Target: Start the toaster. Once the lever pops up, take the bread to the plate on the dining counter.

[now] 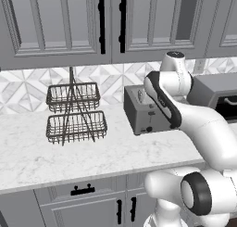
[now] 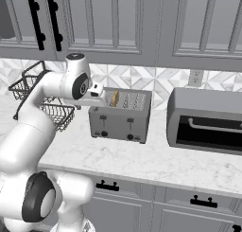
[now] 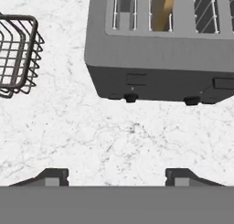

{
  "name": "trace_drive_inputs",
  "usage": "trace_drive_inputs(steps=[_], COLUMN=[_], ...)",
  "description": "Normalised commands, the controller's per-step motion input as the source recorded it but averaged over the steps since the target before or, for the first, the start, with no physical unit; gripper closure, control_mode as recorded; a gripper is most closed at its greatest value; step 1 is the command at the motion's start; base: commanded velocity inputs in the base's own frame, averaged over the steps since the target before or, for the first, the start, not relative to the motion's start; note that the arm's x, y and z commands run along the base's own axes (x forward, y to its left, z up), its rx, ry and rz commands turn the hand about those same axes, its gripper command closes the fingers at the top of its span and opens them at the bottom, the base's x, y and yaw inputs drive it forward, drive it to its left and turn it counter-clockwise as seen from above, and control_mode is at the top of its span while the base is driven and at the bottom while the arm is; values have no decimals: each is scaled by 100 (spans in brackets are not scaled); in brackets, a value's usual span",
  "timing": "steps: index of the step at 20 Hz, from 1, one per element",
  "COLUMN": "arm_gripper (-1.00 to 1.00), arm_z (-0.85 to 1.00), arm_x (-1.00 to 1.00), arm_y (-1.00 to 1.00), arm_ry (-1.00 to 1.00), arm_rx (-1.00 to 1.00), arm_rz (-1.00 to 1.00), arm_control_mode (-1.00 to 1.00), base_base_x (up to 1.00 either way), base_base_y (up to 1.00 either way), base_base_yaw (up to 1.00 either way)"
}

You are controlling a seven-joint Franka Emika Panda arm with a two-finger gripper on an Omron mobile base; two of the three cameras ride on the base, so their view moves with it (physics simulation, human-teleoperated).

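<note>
Hovering above the white marble counter (image 3: pixel 114 136), the hand (image 3: pixel 117 176) looks down on the front of the grey boxy metal toaster (image 3: pixel 160 58), which sits at twelve o'clock in the hand view. Its two dark finger tips (image 3: pixel 50 177) rise at six o'clock, well apart from each other, with bare marble between them: the hand is wide open, holds nothing and touches nothing.

A pale tan slice of bread (image 3: pixel 163 10) stands on edge in one of the top slots, so only its upper crust shows above the wire guides. It stands that way because the slot keeps it upright for toasting; it sits low, which suggests, as a judgement, that it is down in the toaster, not popped up. In the right base view the bread (image 2: pixel 115 98) shows just beyond the hand (image 2: pixel 98 90) in a slot toward the toaster's (image 2: pixel 120 117) left end.

Two small dark knobs (image 3: pixel 131 98) sit low on the toaster's front, and flat lever tabs (image 3: pixel 136 79) lie above them. The hand hangs in front of this face, probably because the lever is worked from there.

At nine o'clock in the hand view a dark wire basket (image 3: pixel 16 54) stands on the counter, apart from the toaster. At three o'clock in the right base view stands a larger grey toaster oven (image 2: pixel 205 120) with a dark window.
</note>
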Motion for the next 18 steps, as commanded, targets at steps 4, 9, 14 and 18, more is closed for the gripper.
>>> trace_drive_inputs(steps=[4, 9, 14, 18], arm_gripper=[100, 100, 100, 100], arm_z=[-29, -24, -12, -2], arm_x=[19, 18, 18, 23], arm_y=[-6, -17, -24, -13], arm_ry=[0, 0, -1, -1], arm_rx=[0, 0, 0, 0], arm_rz=[0, 0, 0, 0], arm_control_mode=[-100, -100, -100, -100], base_base_x=[0, 0, 0, 0], base_base_y=[0, 0, 0, 0], base_base_yaw=[0, 0, 0, 0])
